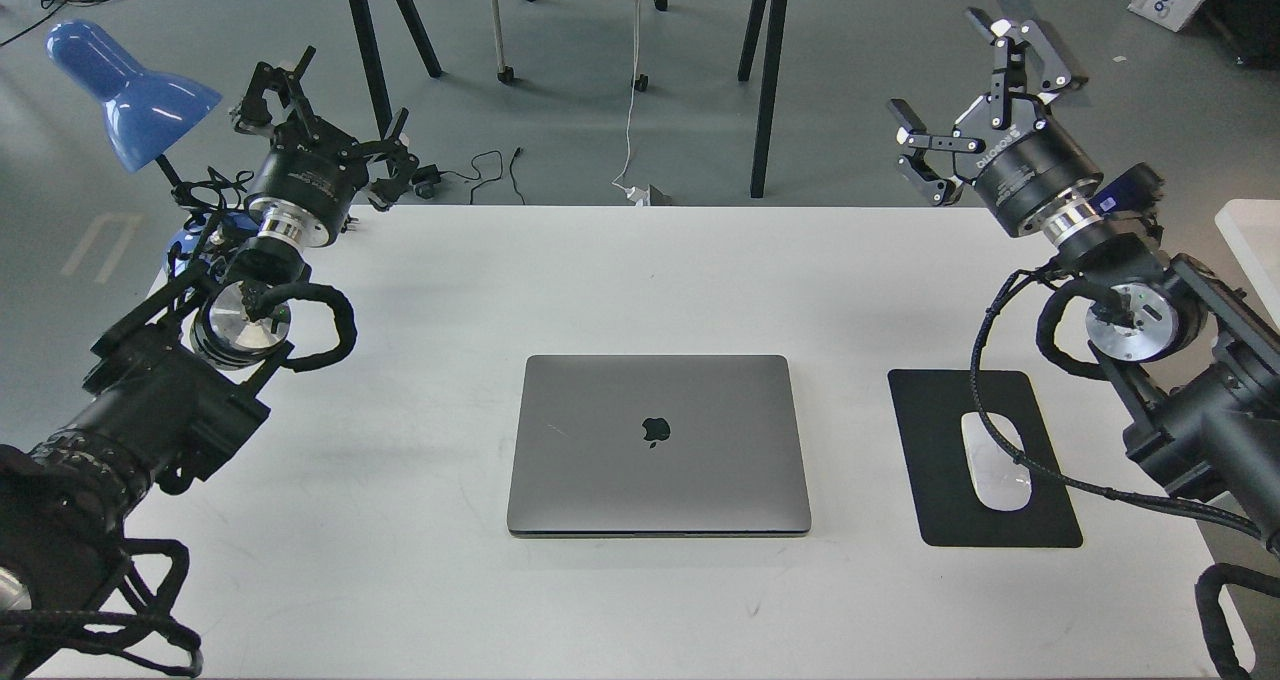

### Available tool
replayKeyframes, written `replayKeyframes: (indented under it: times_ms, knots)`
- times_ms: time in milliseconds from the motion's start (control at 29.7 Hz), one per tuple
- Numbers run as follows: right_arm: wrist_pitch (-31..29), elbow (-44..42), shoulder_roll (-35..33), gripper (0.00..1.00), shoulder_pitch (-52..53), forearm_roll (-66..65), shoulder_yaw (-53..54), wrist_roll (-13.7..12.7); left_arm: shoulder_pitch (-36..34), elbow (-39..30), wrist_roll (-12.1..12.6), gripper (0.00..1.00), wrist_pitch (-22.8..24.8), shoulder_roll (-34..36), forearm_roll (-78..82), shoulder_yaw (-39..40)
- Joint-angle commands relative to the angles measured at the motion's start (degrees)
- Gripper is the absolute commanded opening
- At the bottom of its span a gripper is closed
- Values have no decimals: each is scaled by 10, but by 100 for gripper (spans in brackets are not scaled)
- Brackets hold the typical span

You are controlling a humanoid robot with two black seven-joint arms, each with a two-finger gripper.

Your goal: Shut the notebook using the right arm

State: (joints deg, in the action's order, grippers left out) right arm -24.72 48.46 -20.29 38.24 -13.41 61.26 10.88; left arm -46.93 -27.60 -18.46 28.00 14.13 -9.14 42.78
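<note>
right gripper (975, 90) is spread wide holding nothing, up past the table's (450, 600) far right corner, MacBook (658, 445) lid shut

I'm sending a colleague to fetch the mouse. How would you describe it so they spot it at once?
On the white table, look right of the closed grey metal laptop to the black rectangular mouse pad. The flat white oval mouse lies on it, the only white object there, with the robot arm's black cable hanging in front of it in my view.

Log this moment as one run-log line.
laptop: lid shut, flat on table | right pincer: open, raised, clear of laptop | left pincer: open, raised
</note>
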Motion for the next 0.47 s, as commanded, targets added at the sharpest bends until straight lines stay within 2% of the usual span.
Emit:
replayKeyframes:
  times_ms: [0,270,438]
  knots:
    - [-8,-48,-12,100,8,83,3,-22,0,0,0,100,0,-1,0,0]
    - [-23,-100,2,100,3,165,33,-22,0,0,0,100,0,0,-1,0]
    - [-21,-104,15,100,7,165,37,-2,0,0,0,100,0,0,-1,0]
